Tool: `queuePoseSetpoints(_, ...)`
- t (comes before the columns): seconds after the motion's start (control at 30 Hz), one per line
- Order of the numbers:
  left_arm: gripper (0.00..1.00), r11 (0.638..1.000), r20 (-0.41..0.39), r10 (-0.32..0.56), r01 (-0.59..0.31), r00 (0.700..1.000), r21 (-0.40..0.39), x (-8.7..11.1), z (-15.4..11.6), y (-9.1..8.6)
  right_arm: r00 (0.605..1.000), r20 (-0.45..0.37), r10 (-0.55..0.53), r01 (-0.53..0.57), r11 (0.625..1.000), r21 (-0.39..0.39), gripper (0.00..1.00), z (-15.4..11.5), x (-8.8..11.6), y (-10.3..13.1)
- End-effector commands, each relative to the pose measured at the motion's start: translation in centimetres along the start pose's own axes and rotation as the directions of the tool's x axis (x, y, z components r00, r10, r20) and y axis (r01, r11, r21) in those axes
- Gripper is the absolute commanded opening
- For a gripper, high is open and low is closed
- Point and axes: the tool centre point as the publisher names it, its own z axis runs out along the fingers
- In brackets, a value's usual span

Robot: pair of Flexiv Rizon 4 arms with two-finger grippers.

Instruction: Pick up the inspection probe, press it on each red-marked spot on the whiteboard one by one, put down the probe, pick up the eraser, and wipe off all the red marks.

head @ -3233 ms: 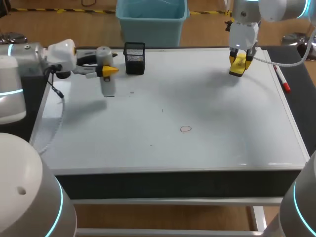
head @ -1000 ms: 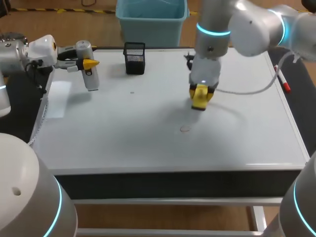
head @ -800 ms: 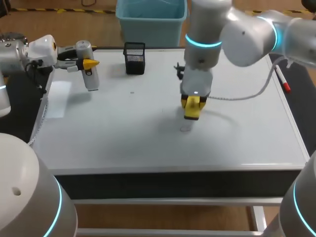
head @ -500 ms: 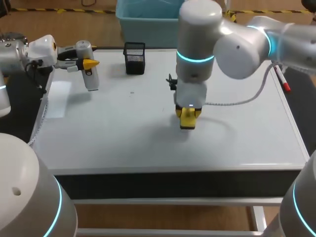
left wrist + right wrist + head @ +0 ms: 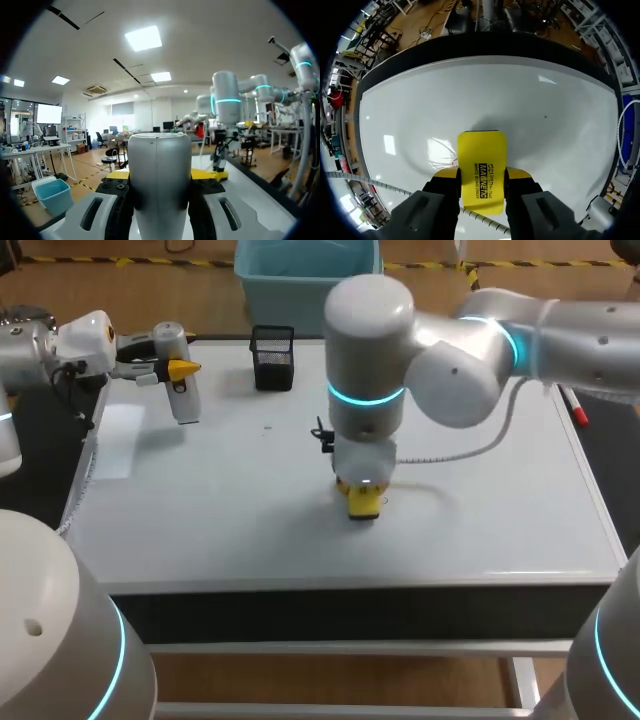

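**Eraser (image 5: pixel 481 155) clamped in the right pincer (image 5: pixel 481 175), low on the whiteboard (image 5: pixel 250 500)**

The yellow eraser sits lengthwise between the right pincer's two yellow-tipped fingers. They press it from both sides, and most of its printed face juts out ahead of them. In the right wrist view its far end is down at the white surface, with a shadow lying right against that end. The head view puts it a little toward the front of the whiteboard's middle, straight below the right arm, which reaches in past the centre. The arm's wrist hides the surface just behind it.

The inspection probe (image 5: pixel 183 390), a pale grey cylinder, is gripped by the left pincer (image 5: pixel 178 371) over the far left of the tabletop, well apart from the eraser. The fingers close on its sides, and it hangs nearly upright with its lower end above the surface.

A black mesh holder (image 5: pixel 272 357) stands at the rear edge, between the two arms. A red marker (image 5: pixel 572 405) lies along the right edge.
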Motion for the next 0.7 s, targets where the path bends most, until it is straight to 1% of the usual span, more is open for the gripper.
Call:
queuePoseSetpoints(0.03,0.0,1.0,-0.003,0.001,-0.001,1.0,0.003,-0.14,0.03,0.05,1.0,-0.026,-0.001,0.001,1.0,0.004,0.0,0.04,-0.64,0.06)
queuePoseSetpoints(0.7,0.0,1.0,-0.003,0.001,-0.001,1.0,0.003,-0.14,0.03,0.05,1.0,-0.008,0.0,0.0,1.0,0.008,0.0,0.81,0.18,-0.03)
